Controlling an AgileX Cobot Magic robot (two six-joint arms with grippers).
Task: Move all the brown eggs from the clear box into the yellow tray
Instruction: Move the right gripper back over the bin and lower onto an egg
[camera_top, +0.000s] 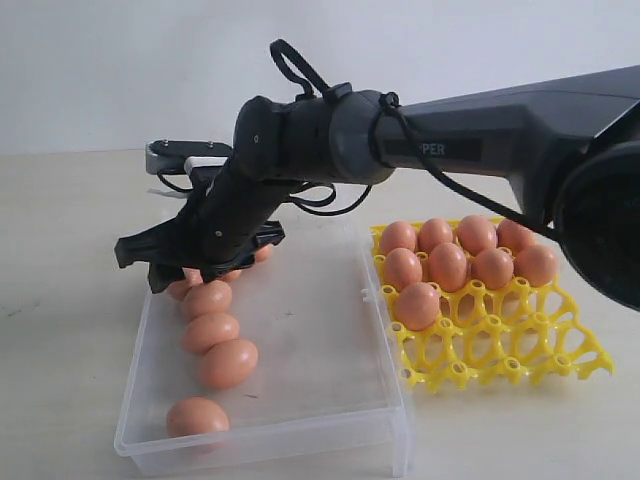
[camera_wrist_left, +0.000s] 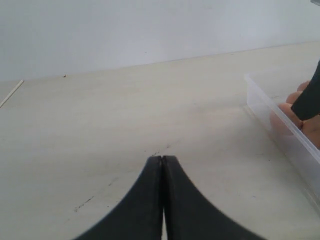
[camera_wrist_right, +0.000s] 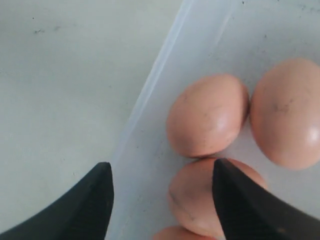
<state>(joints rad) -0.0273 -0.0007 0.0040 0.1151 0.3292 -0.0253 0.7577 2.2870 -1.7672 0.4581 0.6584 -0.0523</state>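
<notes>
The clear box (camera_top: 310, 340) lies front left, with several brown eggs (camera_top: 210, 332) lined along its left side. My right gripper (camera_top: 190, 265) reaches across and hangs open just above the far end of that row. In the right wrist view the right gripper (camera_wrist_right: 162, 170) straddles the box's wall side, one egg (camera_wrist_right: 197, 197) lying by one fingertip (camera_wrist_right: 225, 190), and two more eggs (camera_wrist_right: 207, 115) just beyond. The yellow tray (camera_top: 500, 350) at the right holds several eggs (camera_top: 447, 265) in its far cups. My left gripper (camera_wrist_left: 162, 159) is shut and empty over bare table.
The left wrist view shows the box wall (camera_wrist_left: 280, 130) off to one side, with eggs (camera_wrist_left: 282, 112) behind it and a dark finger (camera_wrist_left: 310, 97) of the right gripper above. The tray's near cups (camera_top: 520, 345) hold nothing. The right arm (camera_top: 480, 140) spans above the tray.
</notes>
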